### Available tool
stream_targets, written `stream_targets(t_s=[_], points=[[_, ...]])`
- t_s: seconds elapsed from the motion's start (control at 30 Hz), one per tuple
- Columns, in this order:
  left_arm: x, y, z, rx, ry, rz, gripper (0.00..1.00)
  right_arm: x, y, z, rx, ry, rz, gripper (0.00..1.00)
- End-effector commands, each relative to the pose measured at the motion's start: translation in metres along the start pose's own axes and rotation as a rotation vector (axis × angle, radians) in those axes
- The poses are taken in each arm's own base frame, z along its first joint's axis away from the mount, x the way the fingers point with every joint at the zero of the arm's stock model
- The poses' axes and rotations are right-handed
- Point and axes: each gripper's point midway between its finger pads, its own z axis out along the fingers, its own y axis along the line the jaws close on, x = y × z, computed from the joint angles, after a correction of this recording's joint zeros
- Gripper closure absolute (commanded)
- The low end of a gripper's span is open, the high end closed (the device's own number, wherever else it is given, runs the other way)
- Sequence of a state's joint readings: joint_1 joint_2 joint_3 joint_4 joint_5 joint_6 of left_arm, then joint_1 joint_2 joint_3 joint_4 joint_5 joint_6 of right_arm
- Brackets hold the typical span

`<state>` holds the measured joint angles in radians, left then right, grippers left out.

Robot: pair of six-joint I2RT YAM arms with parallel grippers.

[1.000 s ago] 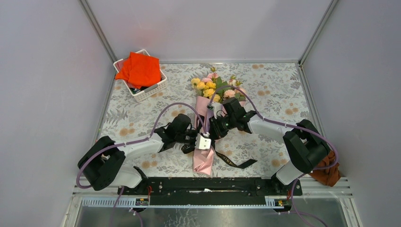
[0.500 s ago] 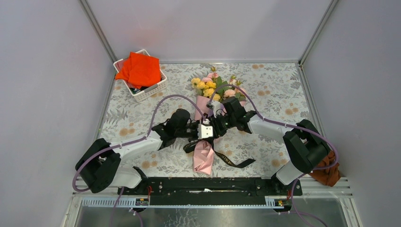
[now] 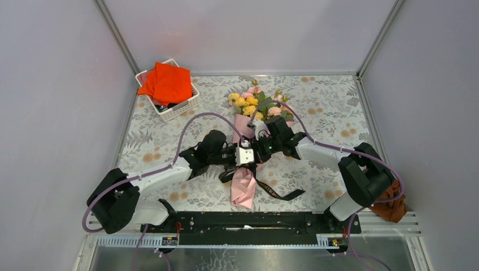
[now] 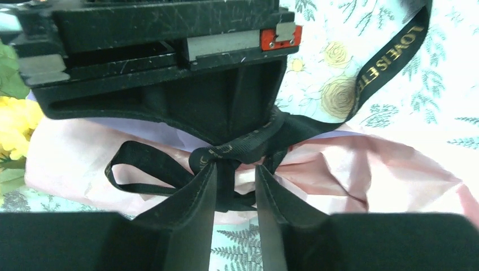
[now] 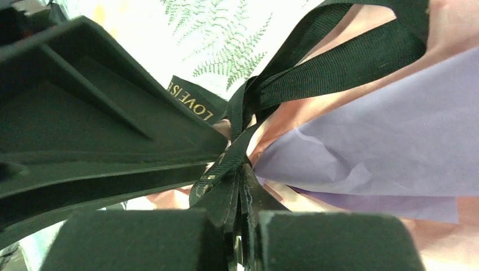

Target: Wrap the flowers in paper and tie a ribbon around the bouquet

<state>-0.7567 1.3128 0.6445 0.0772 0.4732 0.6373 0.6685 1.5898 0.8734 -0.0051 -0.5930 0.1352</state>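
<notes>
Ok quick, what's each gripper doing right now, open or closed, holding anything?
Left gripper: open, a strand of the ribbon between its jaws, not pinched.
Right gripper: closed on the ribbon.

The bouquet (image 3: 243, 186), a cone of glossy pink paper (image 4: 361, 169) with a lilac inner face, lies flat, its yellow and pink flowers (image 3: 255, 105) well past the jaws. The black ribbon (image 4: 248, 144) with gold lettering is knotted round its waist just ahead of the parted jaws of the left gripper (image 4: 236, 175), one strand between them. Another strand is pinched in the closed jaws of the right gripper (image 5: 240, 192).
</notes>
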Motion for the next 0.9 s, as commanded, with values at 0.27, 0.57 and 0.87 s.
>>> stream_targets(t_s=[0.27, 0.57, 0.87], points=[[-0.031, 0.051, -0.038, -0.215, -0.073, -0.61, 0.45, -0.028, 0.0, -0.012, 0.078, -0.094, -0.036, 1.0], [0.004, 0.094, -0.014, -0.499, -0.093, -1.252, 0.33, -0.023, 0.0, -0.007, 0.057, -0.084, -0.022, 1.0], [0.014, 0.117, 0.017, -0.539, -0.067, -1.1, 0.36, -0.025, 0.004, -0.005, 0.034, -0.09, -0.027, 1.0]])
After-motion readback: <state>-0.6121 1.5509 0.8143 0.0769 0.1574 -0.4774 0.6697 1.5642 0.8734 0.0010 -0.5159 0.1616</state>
